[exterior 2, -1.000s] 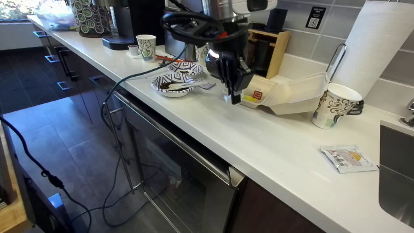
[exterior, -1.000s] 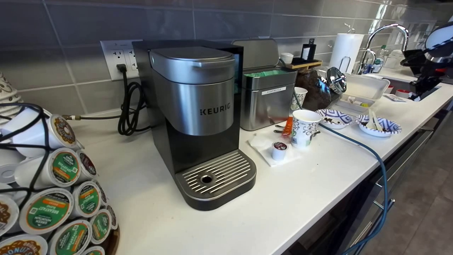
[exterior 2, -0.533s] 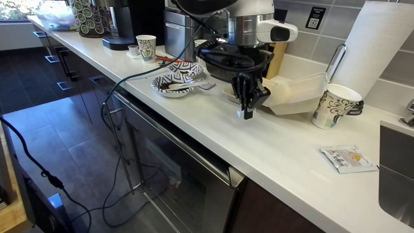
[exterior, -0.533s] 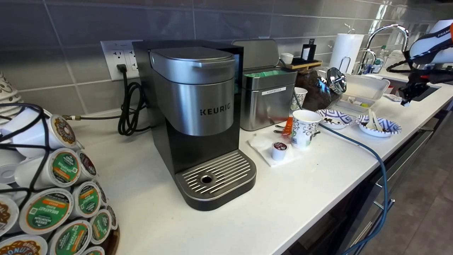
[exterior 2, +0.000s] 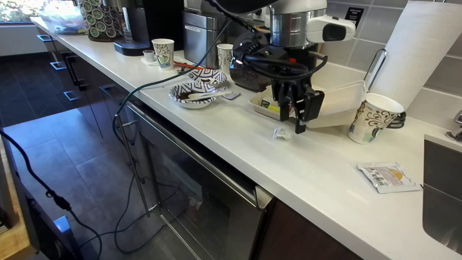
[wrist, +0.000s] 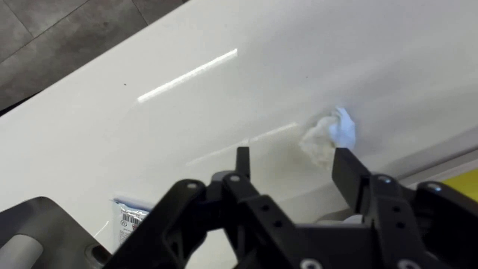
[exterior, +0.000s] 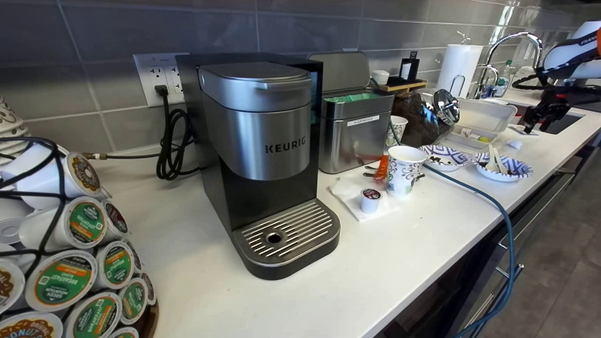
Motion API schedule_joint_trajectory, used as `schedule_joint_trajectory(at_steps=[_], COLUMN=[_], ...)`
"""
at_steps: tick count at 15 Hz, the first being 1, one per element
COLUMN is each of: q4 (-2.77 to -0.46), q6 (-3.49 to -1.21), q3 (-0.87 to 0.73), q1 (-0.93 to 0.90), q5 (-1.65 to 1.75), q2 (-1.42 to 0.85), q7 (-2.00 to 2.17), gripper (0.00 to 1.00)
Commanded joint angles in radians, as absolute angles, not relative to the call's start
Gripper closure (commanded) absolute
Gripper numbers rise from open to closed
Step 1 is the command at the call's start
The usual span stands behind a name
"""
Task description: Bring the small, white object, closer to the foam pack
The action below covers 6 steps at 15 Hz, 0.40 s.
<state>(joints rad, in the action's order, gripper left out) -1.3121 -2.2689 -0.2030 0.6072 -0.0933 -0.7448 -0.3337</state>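
The small, white object, a crumpled wad, lies on the counter just in front of the foam pack. That pack is an off-white hinged box with its lid up, holding a yellow packet and other small items. My gripper hangs above the counter close to the wad, fingers spread and nothing between them. In the wrist view the white wad shows beyond the fingertips, its lower edge partly behind the right finger. An exterior view also has the wad on the counter, apart from the gripper.
Two patterned bowls stand along the counter, a spoon in the nearer one. A paper cup and paper towel roll stand beyond the pack. A flat sachet lies by the sink. A cable crosses the counter edge.
The gripper came down in front of the pack with the white wad at its fingertips, then opened. The wad now rests on the counter, and the gripper has shifted slightly away toward the sink.
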Motion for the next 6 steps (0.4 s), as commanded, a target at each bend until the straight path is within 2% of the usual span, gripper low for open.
schedule_joint_trajectory(at_steps=[1, 2, 4, 5, 6], q4=[-1.332, -1.351, -1.423, -1.329, -1.336], q6=[-2.201, -2.172, -2.137, -2.167, -2.162], q3=[-0.184, -0.175, -0.145, -0.180, -0.177], q1=[0.629, 0.633, 0.644, 0.625, 0.626], q5=[-0.112, -0.111, -0.118, -0.094, -0.094], q2=[-0.696, -0.674, -0.612, -0.691, -0.678], q7=[-0.378, -0.414, -0.528, -0.435, -0.445], gripper=[0.08, 0.01, 0.00, 0.00, 0.00])
